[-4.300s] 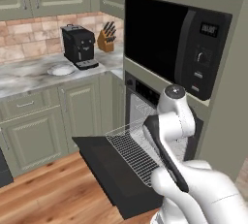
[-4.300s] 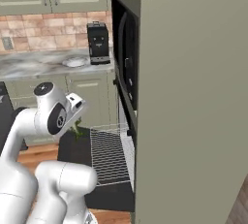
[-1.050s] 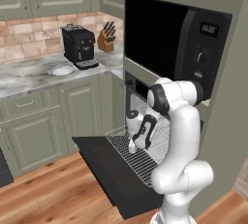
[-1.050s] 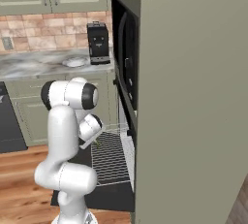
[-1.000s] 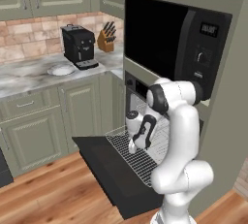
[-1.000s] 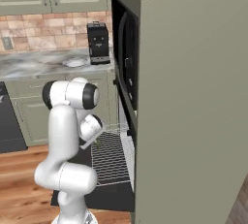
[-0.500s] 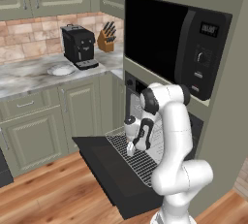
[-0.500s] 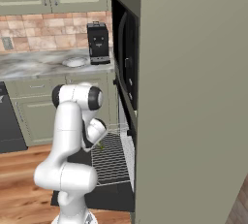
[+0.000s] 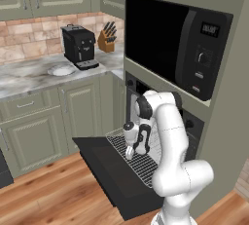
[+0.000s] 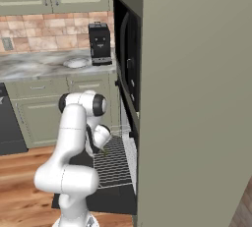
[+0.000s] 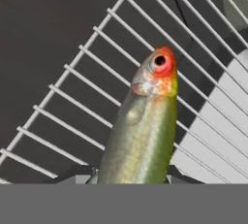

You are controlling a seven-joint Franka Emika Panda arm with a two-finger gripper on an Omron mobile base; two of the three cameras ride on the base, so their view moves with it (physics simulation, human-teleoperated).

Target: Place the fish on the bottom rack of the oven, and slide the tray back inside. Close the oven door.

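Note:
In the hand view the greenish-yellow fish [image 11: 145, 131], with an orange-red head, stands nose-out between the jaws of my gripper [image 11: 131, 177], which is shut on it. Close beneath it lie the silver wires of the bottom rack [image 11: 72, 97]. In the left base view my gripper [image 9: 130, 152] points down just over the near left part of the rack [image 9: 143, 164], which is pulled out over the open oven door [image 9: 109, 170]. The black oven [image 9: 193, 123] sits behind the arm. From the right, the gripper [image 10: 97, 147] hangs over the rack [image 10: 113, 164], with the door [image 10: 106, 199] flat below it.
A large black microwave [image 9: 170, 48] sits above the oven in grey-green cabinetry. On the marble counter [image 9: 29, 78] to the left stand a coffee machine [image 9: 78, 46], a knife block [image 9: 107, 39] and a white dish [image 9: 61, 69]. Wooden floor [image 9: 53, 195] lies in front of the door.
The arm has swung out from near the base and stretched forward. Over the last second the gripper has sunk lower over the rack, still holding the fish.

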